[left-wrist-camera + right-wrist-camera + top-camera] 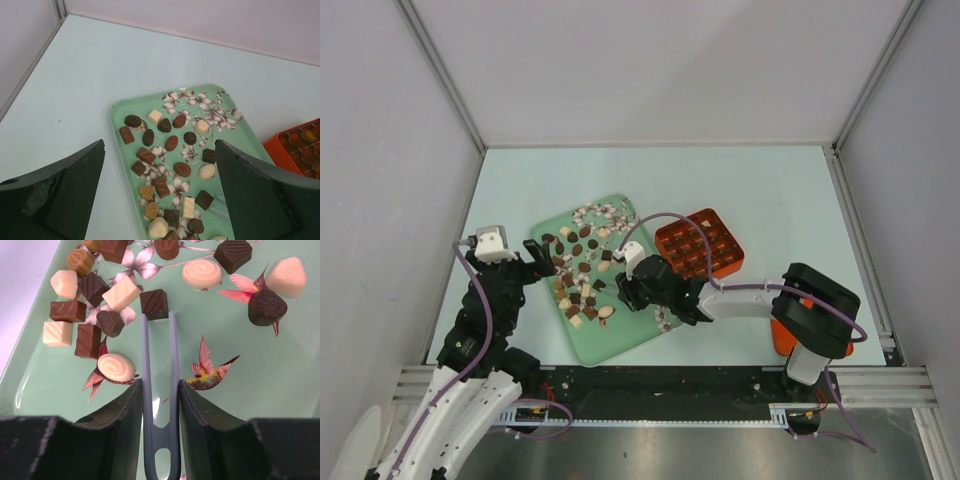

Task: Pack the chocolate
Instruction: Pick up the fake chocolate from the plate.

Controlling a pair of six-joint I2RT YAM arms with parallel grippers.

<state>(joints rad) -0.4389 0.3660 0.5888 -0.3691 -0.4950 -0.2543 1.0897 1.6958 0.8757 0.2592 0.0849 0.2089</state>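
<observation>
One green tray (620, 342) lies on the surface (770, 200), and the chocolate (582, 270) is scattered across it. About two dozen pieces are counted, though the smallest cannot be told apart surely from above. One orange box (700, 245) is set just beside the tray's right edge. The left end effector (160, 145) is held wide apart and empty at the tray's left edge. The right end effector (160, 385) is clamped on one pair of tweezers (160, 435), whose two tips touch one dark square piece (154, 304) on the tray.

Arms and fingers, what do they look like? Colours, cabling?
Left arm and right arm: black joints, white link sections, a purple cable along each, and a white block at the wrist. Fingers are matte black wedges.
</observation>
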